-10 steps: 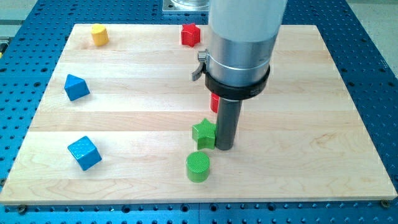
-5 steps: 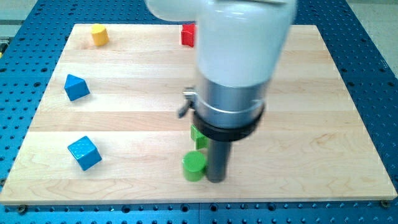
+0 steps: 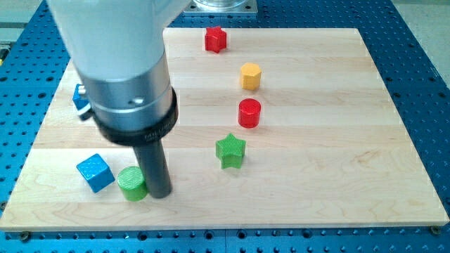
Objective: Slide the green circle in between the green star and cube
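The green circle (image 3: 131, 183) lies near the view's bottom left, just right of the blue cube (image 3: 94, 173). My tip (image 3: 159, 193) touches the circle's right side. The green star (image 3: 230, 151) sits to the right of the tip, about a hundred pixels away. The circle lies between the cube and the star, much closer to the cube. The arm's wide body hides the board's upper left.
A red cylinder (image 3: 249, 113), a yellow hexagon block (image 3: 250, 76) and a red star (image 3: 215, 39) stand in a line up the view's middle right. A blue block (image 3: 79, 97) peeks out left of the arm. The wooden board (image 3: 351, 140) sits on a blue perforated table.
My tip has swept left from beside the green star, pushing the green circle left to next to the blue cube. The arm now covers the upper left and uncovers the red cylinder and yellow hexagon.
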